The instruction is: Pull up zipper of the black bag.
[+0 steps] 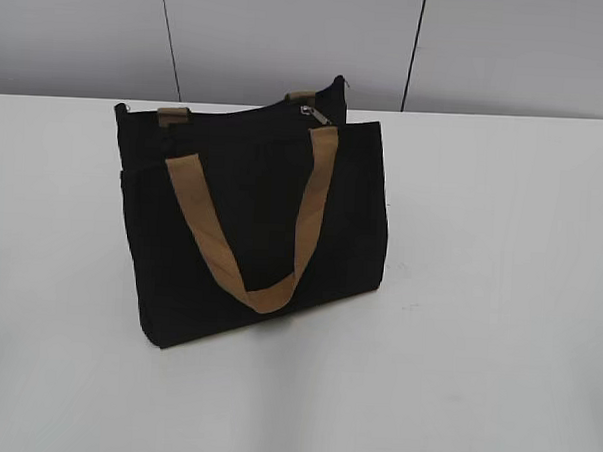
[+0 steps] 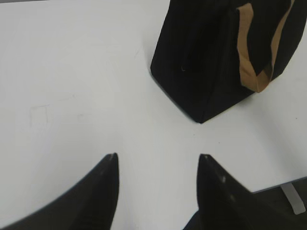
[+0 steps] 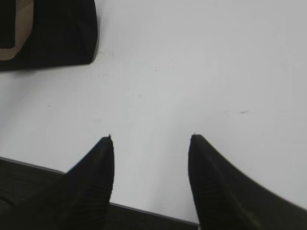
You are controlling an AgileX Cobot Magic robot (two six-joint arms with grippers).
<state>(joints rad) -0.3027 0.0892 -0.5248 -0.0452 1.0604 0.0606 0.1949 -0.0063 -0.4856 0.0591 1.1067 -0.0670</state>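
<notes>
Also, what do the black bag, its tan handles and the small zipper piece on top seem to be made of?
The black bag looks like matte woven fabric: it gives no shine and has soft edges. The tan handle seems to be flat webbing, since it hangs as a limp loop. The zipper is probably metal: it is small, silvery and slightly shiny, but too tiny to be sure.

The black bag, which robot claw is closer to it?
Probably left. The left gripper is open over the table with the black bag just ahead; the right gripper, also open, sees only the bag's corner at its view's edge.
</notes>
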